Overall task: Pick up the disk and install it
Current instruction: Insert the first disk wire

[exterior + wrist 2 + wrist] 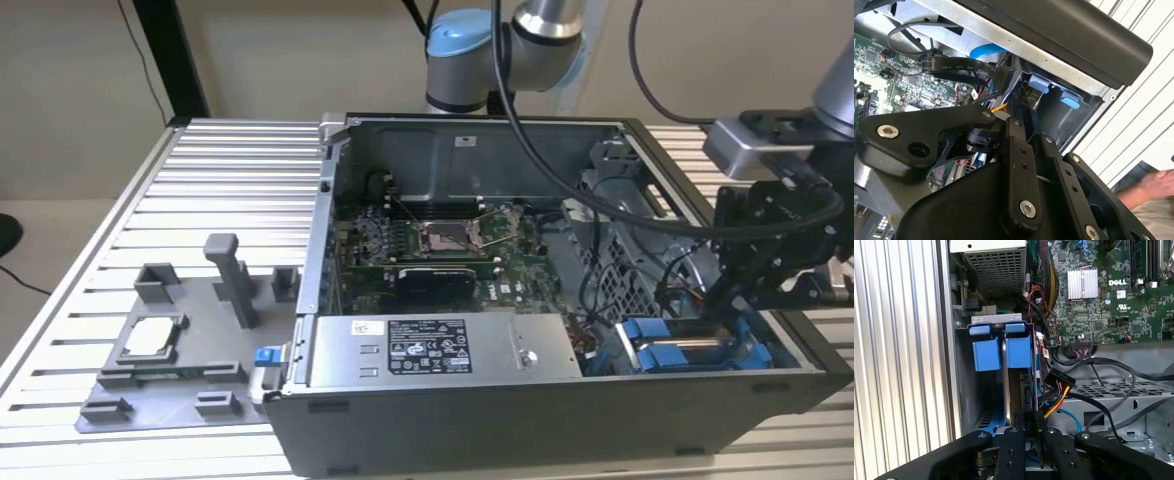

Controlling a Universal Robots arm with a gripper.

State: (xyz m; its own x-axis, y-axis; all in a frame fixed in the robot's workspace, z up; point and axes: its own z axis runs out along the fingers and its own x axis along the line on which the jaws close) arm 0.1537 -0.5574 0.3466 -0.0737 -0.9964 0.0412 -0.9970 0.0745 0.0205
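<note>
As the disk (1018, 352) stands on edge in the drive bay (963, 390) of the computer case (534, 405), we see its long axis follow the case wall, blue tab end toward the power supply (441, 345). The gripper (1029, 416) meets its other end, and we cannot tell whether it clamps.

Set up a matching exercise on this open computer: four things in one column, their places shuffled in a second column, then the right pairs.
Things
1. silver-grey metal disk in a bright blue plastic frame
2. small square silver chip
3. large grey box with a black-and-white label
4. black gripper

Places
A. on the grey plastic tray beside the dark computer case
B. inside the case, along its near wall in the exterior view
C. reaching down just above the disk
D. in the case's near corner at the exterior view's right

Pairs: 1-D; 2-A; 3-B; 4-C
</note>
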